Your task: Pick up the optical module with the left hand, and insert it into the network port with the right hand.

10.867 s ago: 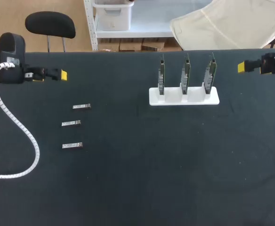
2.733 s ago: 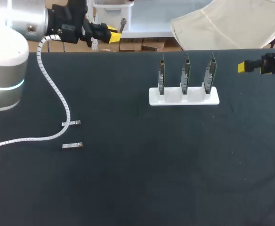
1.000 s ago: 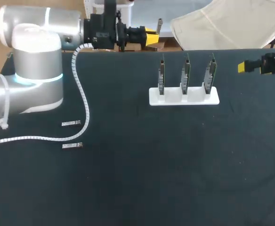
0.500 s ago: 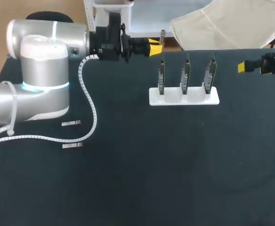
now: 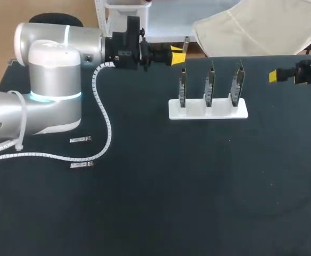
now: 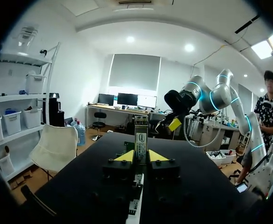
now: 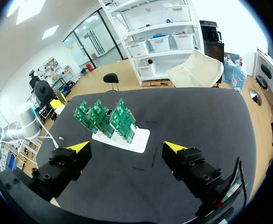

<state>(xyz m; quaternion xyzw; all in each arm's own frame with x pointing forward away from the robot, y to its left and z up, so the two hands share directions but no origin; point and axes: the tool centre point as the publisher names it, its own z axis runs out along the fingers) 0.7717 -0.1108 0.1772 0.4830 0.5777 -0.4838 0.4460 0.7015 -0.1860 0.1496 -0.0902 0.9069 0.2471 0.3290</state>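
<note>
The left gripper [image 5: 177,55] is holding the optical module [image 5: 186,42] tight between its two fingers, at the far side, just left of the green boards [image 5: 209,85]. The right gripper [image 5: 273,76] is hanging far right, wide open, holding nothing.

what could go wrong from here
The left end effector holds the optical module close to the upright boards; a swing could knock one. The right end effector sits open, far off; the small module could slip in a handover. The left arm's cable lies by the spare modules and might drag them.
</note>
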